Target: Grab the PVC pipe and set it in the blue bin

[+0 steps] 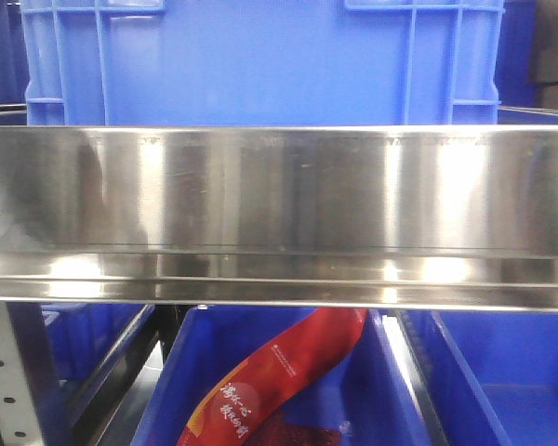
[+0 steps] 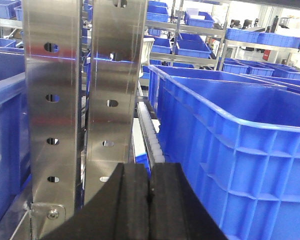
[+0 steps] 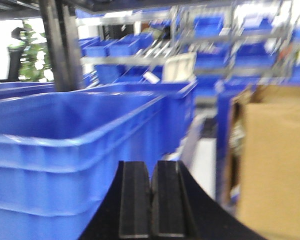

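At the near edge of the left wrist view, the left gripper (image 2: 151, 200) shows its two black pads pressed together with nothing between them. Just beyond it stand two perforated steel uprights (image 2: 52, 100), and a row of white rollers (image 2: 151, 135) runs away between the uprights and a large blue bin (image 2: 230, 150) on the right. The interior of that bin, as far as it shows, is bare blue plastic.

In the right wrist view, the right gripper (image 3: 151, 200) likewise has its pads pressed together, holding nothing. A blue bin (image 3: 65, 150) lies to its left and beyond, and a brown cardboard box (image 3: 275, 160) stands to its right. This view is blurred, and the far shelving cannot be read in detail.

The front view is filled by a steel shelf rail (image 1: 279, 214), with a blue crate (image 1: 260, 60) above it and a red printed packet (image 1: 279, 381) lying in a blue bin below.

The PVC pipe appears in none of the three views, so its position relative to either gripper cannot be told.
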